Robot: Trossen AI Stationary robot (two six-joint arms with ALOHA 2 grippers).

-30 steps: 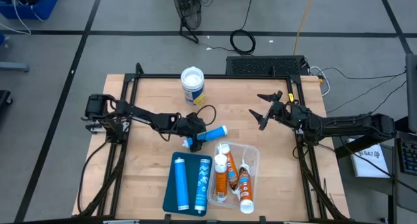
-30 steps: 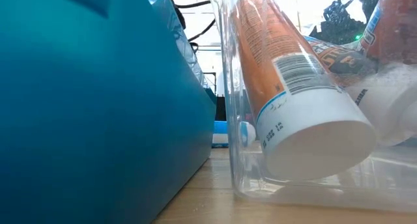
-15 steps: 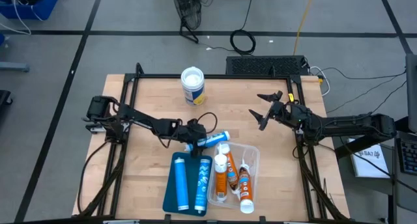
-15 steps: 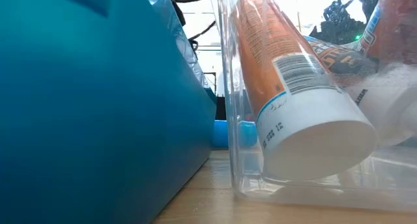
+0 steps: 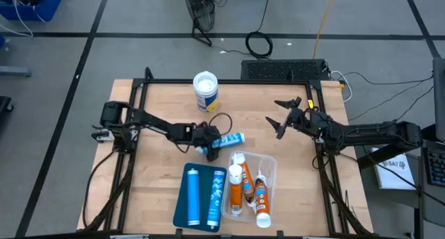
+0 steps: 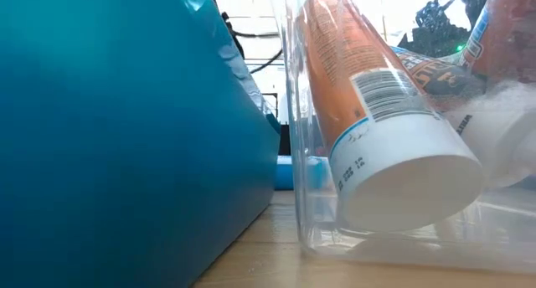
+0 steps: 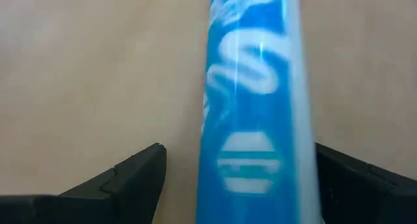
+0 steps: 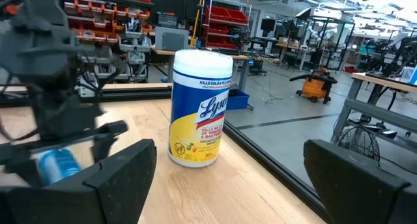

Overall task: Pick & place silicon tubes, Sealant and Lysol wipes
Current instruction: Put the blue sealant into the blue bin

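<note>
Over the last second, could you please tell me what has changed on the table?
The left gripper, shut on the blue tube, swung toward the teal tray and then back, ending close to where it started; the arm's elbow shifted right. The grip held throughout. The right gripper, the Lysol wipes and the clear bin stayed put.

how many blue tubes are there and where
3: two blue tubes lie side by side on the teal tray; a third lies between the left hand's fingers.
</note>
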